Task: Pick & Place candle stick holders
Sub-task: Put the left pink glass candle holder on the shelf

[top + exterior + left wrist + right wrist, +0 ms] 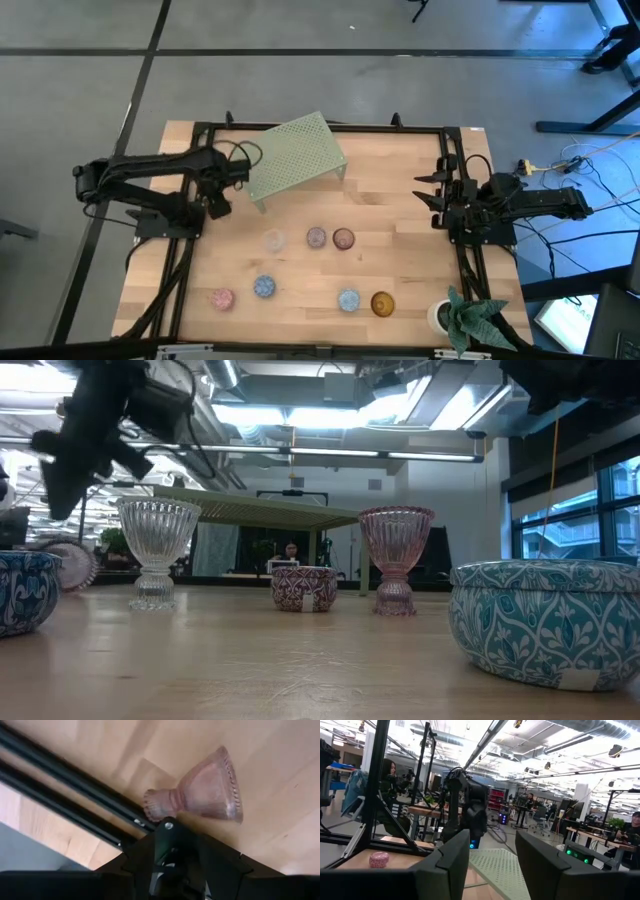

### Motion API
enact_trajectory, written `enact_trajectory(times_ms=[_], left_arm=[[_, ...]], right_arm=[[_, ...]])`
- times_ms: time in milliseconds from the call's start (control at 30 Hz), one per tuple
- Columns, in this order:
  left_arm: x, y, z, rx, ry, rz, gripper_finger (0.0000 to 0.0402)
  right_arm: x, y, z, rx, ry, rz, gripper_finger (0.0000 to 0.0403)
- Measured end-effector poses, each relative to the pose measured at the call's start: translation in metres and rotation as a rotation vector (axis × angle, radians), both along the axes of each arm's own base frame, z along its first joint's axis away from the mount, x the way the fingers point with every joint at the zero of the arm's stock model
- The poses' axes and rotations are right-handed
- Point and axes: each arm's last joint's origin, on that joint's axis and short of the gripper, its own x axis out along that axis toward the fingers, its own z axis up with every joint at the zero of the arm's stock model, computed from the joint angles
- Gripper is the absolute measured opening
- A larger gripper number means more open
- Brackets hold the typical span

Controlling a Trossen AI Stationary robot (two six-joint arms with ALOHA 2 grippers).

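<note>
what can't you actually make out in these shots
- Left wrist view: whether the left gripper holds the pink stemmed holder; the dark wrist body covers where they would meet.
- Low view: the blue patterned holder is cut off by the right edge, and another blue holder by the left edge.
- High view: the white pot is mostly covered by its plant's leaves.

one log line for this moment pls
left gripper: jaws part open, empty, raised, left side | right gripper: jaws open, empty, right side
</note>
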Motion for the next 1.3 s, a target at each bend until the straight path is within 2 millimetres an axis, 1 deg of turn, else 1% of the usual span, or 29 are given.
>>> enact_trajectory(times_ms=[133, 333, 500, 700, 900, 1000, 1133, 1300], left_arm=[[-0.004, -0.012, -0.012, -0.009, 0.054, -0.049, 0.0148], [0.004, -0.022, -0.013, 0.007, 0.004, -0.111, 0.0148], [0.008, -0.026, -0.013, 0.032, -0.039, -0.082, 0.0148], [0.014, -0.033, -0.011, 0.036, -0.098, 0.023, 0.0148], [0.015, -0.043, -0.011, 0.145, -0.119, 0.072, 0.0148], [0.017, -0.050, -0.013, 0.181, -0.117, 0.057, 0.0148], [0.021, -0.060, -0.018, 0.187, -0.084, -0.001, 0.0148], [0.028, -0.069, -0.030, 0.231, 0.008, -0.066, 0.0148]], right_arm=[[0.000, 0.000, 0.000, -0.001, 0.000, 0.001, 0.0165], [0.000, 0.000, 0.000, -0.003, 0.000, 0.000, 0.0165], [0.000, 0.000, 0.000, -0.003, 0.000, 0.001, 0.0165], [0.000, 0.000, 0.000, -0.003, 0.000, 0.002, 0.0165], [0.000, 0.000, 0.000, -0.001, 0.000, 0.002, 0.0165], [0.000, 0.000, 0.000, -0.001, 0.000, 0.002, 0.0165], [0.000, 0.000, 0.000, -0.002, 0.001, 0.002, 0.0165], [0.000, 0.000, 0.000, -0.004, 0.001, 0.002, 0.0165]])
